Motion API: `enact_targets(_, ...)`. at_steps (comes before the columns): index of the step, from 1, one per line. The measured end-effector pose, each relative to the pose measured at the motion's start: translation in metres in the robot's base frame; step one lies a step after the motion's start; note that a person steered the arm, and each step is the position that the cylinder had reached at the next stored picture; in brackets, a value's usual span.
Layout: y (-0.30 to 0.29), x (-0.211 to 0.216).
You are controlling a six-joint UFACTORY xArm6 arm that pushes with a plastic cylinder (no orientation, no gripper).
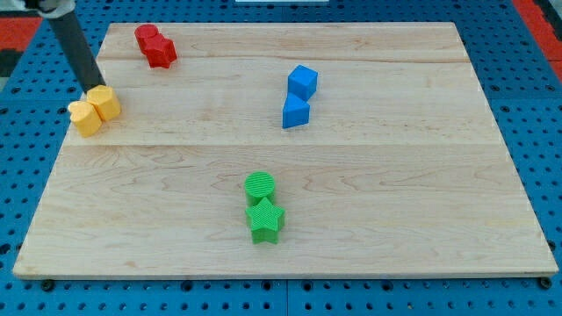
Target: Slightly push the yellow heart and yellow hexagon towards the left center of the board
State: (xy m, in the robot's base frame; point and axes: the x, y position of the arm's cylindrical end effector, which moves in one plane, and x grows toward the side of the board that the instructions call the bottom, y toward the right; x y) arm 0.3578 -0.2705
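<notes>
Nearest the view's bottom, a green star (265, 220) touches a green cylinder (260, 185) just above it. At the board's left edge the yellow heart (85, 117) and yellow hexagon (105, 102) sit pressed together, the heart partly over the wooden board's (395, 193) rim. My tip (95, 87) rests against the hexagon's upper side; being a bare rod with nothing that opens or closes, it grasps nothing. Toward the view's top, two red blocks (155, 46) touch, shapes unclear. Well apart at the right, a blue cube (302, 81) sits above another blue block (295, 111).
</notes>
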Motion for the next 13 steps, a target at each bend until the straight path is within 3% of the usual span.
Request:
enact_targets(5,-0.034,0.031)
enact_targets(7,-0.03,0.076)
enact_targets(8,-0.006,0.074)
enact_targets(10,-0.002,0.046)
enact_targets(13,-0.006,0.044)
